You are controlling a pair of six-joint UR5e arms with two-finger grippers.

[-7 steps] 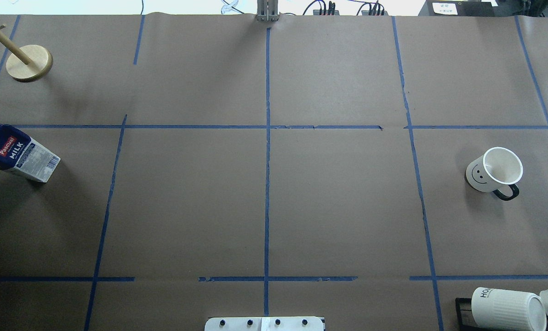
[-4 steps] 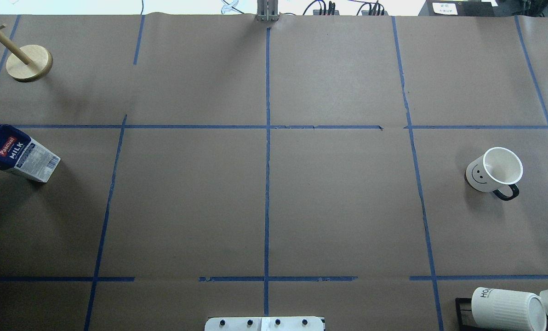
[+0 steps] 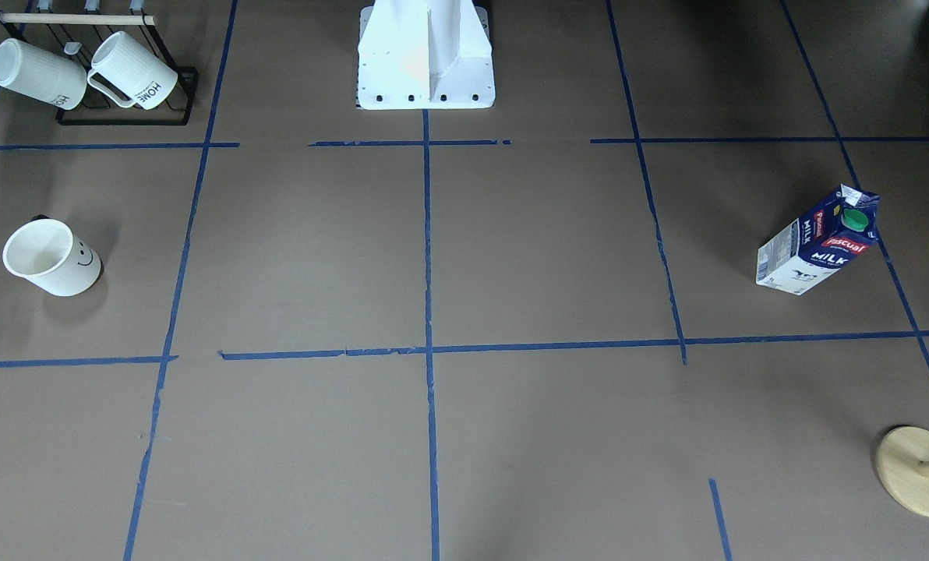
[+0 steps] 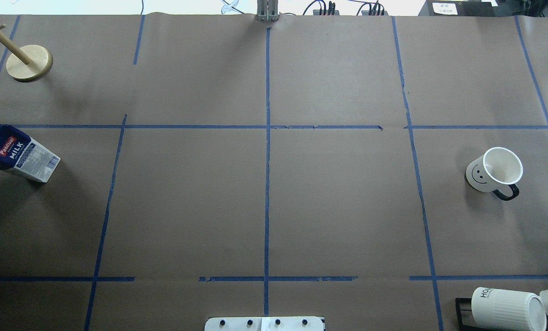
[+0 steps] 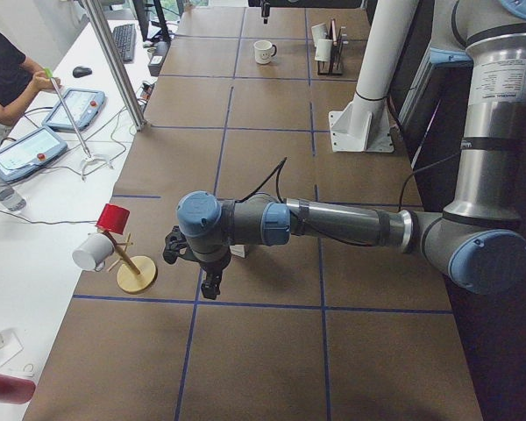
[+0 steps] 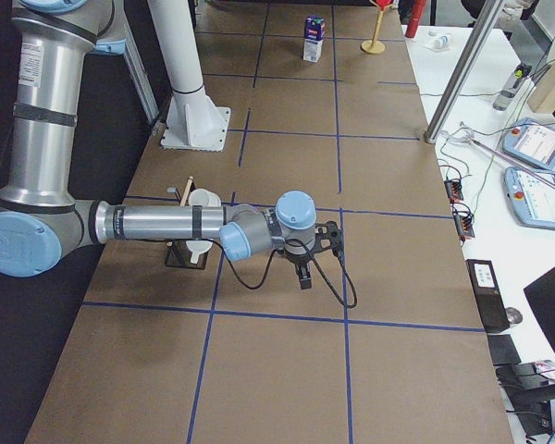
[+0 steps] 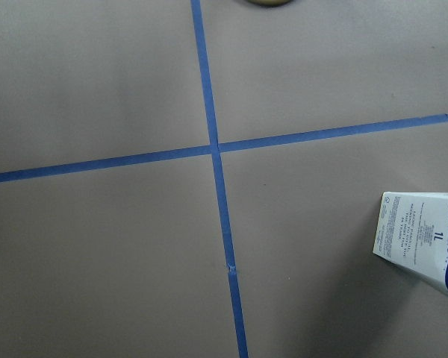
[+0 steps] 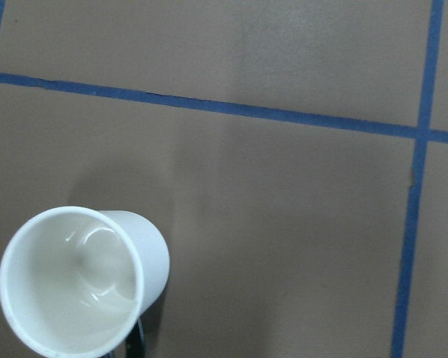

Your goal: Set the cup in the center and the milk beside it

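The cup, a white mug with a smiley face and black handle, stands upright at the table's right; it also shows in the front view and the right wrist view. The milk, a dark blue carton with a green cap, stands at the far left; its base shows in the left wrist view. The center is bare. My left gripper hangs over the table close by the milk. My right gripper hangs near the cup. Both are open.
A wooden mug tree stands at the far left corner. A black rack with ribbed "HOME" mugs sits at the near right. The white robot base is at the near middle edge. A person sits at the side desk.
A small dark part has come into the overhead view at its right edge, beyond the cup. The cup and the milk have not moved.
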